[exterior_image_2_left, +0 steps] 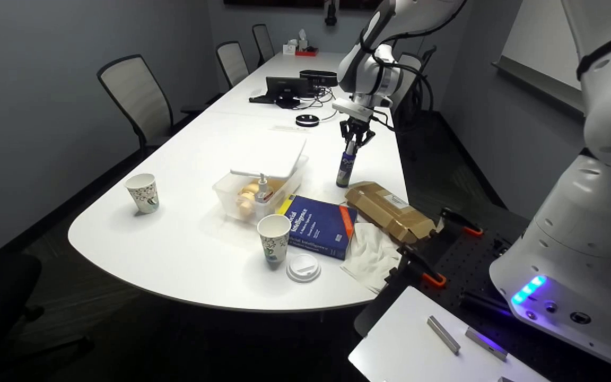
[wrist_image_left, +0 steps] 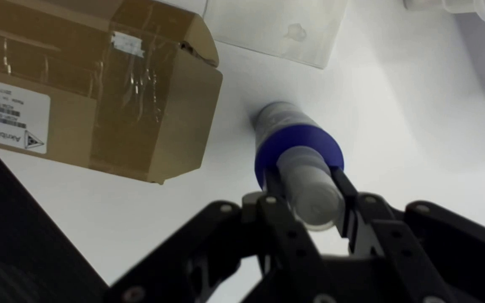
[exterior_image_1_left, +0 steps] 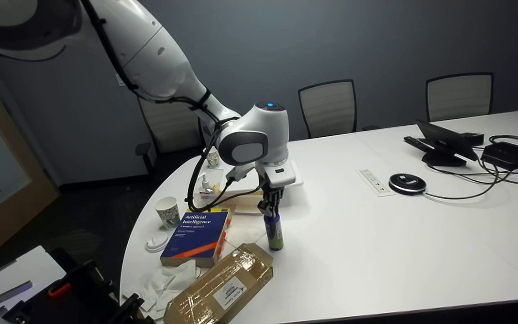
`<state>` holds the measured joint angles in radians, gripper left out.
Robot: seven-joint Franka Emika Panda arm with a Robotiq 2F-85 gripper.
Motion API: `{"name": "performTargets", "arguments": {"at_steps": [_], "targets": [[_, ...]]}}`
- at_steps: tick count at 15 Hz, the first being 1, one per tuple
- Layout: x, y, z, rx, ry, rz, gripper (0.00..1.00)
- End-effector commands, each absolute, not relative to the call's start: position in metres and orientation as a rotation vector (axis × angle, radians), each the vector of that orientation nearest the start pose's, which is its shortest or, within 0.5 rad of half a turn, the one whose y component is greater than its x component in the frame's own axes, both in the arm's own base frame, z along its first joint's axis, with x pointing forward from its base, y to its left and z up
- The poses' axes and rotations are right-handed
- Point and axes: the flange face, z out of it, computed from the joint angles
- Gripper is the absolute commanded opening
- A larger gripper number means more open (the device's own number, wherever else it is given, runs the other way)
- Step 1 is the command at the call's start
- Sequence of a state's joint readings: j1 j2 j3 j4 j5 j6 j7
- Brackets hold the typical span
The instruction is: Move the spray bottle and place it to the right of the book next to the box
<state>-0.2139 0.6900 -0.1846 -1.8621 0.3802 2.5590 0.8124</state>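
The spray bottle point(exterior_image_1_left: 274, 234) is slim, blue-green, with a pale top; it also shows in an exterior view point(exterior_image_2_left: 346, 170) and the wrist view point(wrist_image_left: 297, 134). My gripper point(wrist_image_left: 304, 174) is shut on its pale top. The bottle leans slightly, its base at or just above the table. The thick dark blue book point(exterior_image_1_left: 200, 236) lies left of it in that exterior view; it also shows in an exterior view point(exterior_image_2_left: 319, 225). The white box point(exterior_image_2_left: 226, 197), translucent with a tilted white lid, stands beside the book; the arm partly hides it in an exterior view point(exterior_image_1_left: 295, 173).
A brown cardboard box point(wrist_image_left: 187, 109) lies close to the bottle's base. A flat clear bag point(wrist_image_left: 276, 29) lies behind it. A small pump bottle point(exterior_image_2_left: 261, 199) is at the white box. Paper cups point(exterior_image_2_left: 274, 239), a cup lid point(exterior_image_2_left: 304, 267) and crumpled tissue point(exterior_image_2_left: 372, 254) are near the book.
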Motion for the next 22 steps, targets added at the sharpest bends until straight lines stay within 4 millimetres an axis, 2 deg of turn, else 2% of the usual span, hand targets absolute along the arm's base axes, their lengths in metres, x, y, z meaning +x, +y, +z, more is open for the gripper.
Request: {"name": "performTargets", "arguments": {"at_steps": [1, 6, 7, 10, 12, 16, 19, 22], "targets": [[0.595, -0.245, 0.158, -2.213, 2.066, -0.017, 0.62], [0.602, -0.234, 0.18, -2.192, 2.075, 0.033, 0.98], [0.603, -0.23, 0.189, -2.192, 2.072, 0.033, 1.0], [0.604, -0.206, 0.224, -2.208, 2.081, 0.008, 1.0], [0.604, -0.182, 0.253, -2.239, 2.097, -0.016, 1.0], [0.6, -0.115, 0.309, -2.37, 2.06, -0.01, 1.0], [0.597, -0.068, 0.339, -2.45, 1.999, -0.006, 1.0], [0.594, -0.033, 0.354, -2.499, 1.921, -0.012, 1.0]]}}
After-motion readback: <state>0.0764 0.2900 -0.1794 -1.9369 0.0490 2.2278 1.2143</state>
